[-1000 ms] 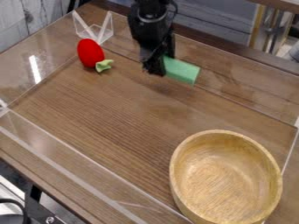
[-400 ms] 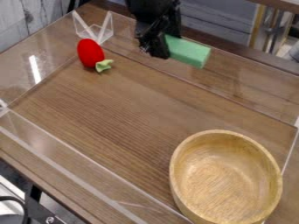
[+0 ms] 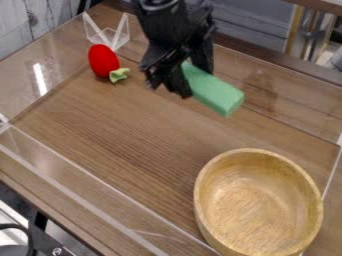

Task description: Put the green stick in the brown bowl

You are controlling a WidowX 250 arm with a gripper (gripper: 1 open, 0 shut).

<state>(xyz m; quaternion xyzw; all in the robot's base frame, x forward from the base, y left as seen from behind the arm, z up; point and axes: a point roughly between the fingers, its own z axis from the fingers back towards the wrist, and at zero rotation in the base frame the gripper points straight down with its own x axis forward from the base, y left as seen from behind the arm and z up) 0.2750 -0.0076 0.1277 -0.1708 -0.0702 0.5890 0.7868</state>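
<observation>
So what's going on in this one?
A black robot gripper is holding the green stick above the wooden table, closed on it. The brown bowl sits nearby with nothing in it, so the stick isn't in yet. A red toy lies off to the side.

Arm [image 3: 158,45] cut off by top edge, upper ctr; hides part of table [image 3: 120,125] & back ledge behind it. Bowl [image 3: 258,203] bottom rim v. close to lower edge, can't tell if clipped. Black cables [image 3: 30,240], lower L corner, cut off by frame edge. Fingertips at stick [image 3: 214,92] too blurred to make out.
</observation>
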